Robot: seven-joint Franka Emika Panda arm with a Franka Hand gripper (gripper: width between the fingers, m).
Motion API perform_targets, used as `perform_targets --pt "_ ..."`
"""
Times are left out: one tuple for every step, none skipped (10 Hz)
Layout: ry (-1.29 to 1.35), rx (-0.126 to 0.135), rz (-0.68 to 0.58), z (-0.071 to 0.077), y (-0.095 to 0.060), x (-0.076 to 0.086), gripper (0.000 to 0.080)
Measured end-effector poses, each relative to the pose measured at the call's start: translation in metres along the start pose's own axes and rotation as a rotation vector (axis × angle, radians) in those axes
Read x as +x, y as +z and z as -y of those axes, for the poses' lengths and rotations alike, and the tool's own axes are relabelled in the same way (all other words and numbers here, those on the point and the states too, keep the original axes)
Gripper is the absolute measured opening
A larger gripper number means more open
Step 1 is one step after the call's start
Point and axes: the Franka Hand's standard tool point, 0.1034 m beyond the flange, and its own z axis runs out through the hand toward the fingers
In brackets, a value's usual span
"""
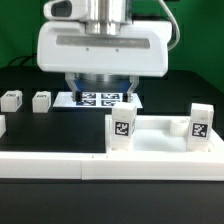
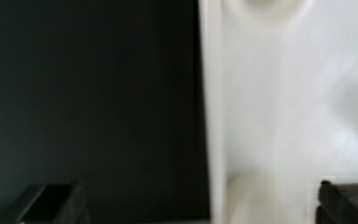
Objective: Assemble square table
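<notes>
Square table slab laid flat at ext. view's front right, no long axis. Leg A and leg B are stood upright on it. A loose leg is seen at far left on the table. Claw is held wide open and empty above the slab's left edge. Fingertips are shown clearly in both views, nothing betw. them.

No legible text or numbers.

The arm's gripper has a broad white housing of glossy plastic, with rounded corners and a flat underside shaded grey. Above it sits a silver-grey cylindrical wrist with vertical ribbing. Seen close, the two fingertips are black, blocky and square-edged.
</notes>
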Motion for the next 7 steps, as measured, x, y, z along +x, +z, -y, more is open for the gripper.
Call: perform_targets --pt "-0.069 0.015 0.049 0.004 0.006 -0.006 0.0649" --pt "-0.063 0.014 0.059 0.002 0.012 -0.005 0.0649" --pt "-0.062 0.011 0.066 0.000 0.016 -0.007 0.0649" --pt "-0.060 0.011 0.065 0.000 0.016 -0.007 0.0649" --pt "-0.059 0.010 0.065 0.000 0.016 -0.007 0.0649" --pt "-0.059 0.010 0.066 -0.001 0.017 -0.007 0.0649" --pt "-0.059 0.010 0.066 -0.001 0.017 -0.007 0.0649"
